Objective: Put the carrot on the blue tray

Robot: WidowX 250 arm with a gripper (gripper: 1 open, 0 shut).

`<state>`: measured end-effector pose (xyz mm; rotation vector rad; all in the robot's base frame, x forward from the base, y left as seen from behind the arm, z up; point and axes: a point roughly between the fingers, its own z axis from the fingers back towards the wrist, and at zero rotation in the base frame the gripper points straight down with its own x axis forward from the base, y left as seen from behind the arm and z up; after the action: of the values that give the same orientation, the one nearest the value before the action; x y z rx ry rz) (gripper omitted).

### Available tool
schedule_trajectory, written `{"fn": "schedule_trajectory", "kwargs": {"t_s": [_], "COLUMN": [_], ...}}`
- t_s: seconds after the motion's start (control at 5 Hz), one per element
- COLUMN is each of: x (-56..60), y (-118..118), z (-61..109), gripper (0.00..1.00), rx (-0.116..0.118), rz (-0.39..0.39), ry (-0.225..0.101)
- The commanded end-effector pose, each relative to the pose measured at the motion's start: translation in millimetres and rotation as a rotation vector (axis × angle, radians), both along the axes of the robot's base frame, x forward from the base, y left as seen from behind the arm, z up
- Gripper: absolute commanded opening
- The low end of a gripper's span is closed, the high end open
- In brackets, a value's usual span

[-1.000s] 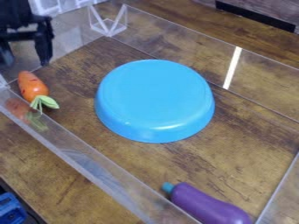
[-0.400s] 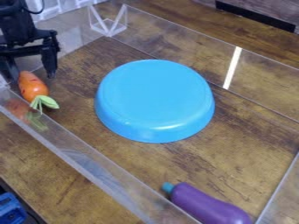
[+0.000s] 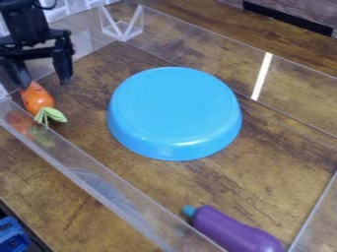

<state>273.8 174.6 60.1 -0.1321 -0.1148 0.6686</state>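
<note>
Camera | hand (image 3: 39,69) spread wide above carrot (image 3: 38,98); arm cropped; eggplant (image 3: 235,232) partly cut off

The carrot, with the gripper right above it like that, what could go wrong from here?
1. The carrot lies close to the clear wall at the table's edge; a descending finger of the open gripper could clip that wall or push the carrot against it.
2. The carrot is small and tapered, so it may squirt out when the jaws close.
3. The blue tray has a raised centre, so a released carrot might roll off.
</note>
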Motion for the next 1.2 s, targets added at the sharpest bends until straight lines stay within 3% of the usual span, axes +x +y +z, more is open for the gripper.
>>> {"fn": "schedule_trajectory", "kwargs": {"t_s": [0.0, 0.4, 0.8, 1.0], "x": [2.6, 6.6, 11.1, 4.1], "y": [22, 15, 10, 13], "z": [21.3, 15.8, 2.8, 0.1], "gripper": [1.00, 1.00, 1.00, 1.00], "rx": [0.040, 0.048, 0.038, 0.046], "rz": [0.032, 0.203, 0.038, 0.073], "ry": [-0.066, -0.083, -0.102, -0.101]}}
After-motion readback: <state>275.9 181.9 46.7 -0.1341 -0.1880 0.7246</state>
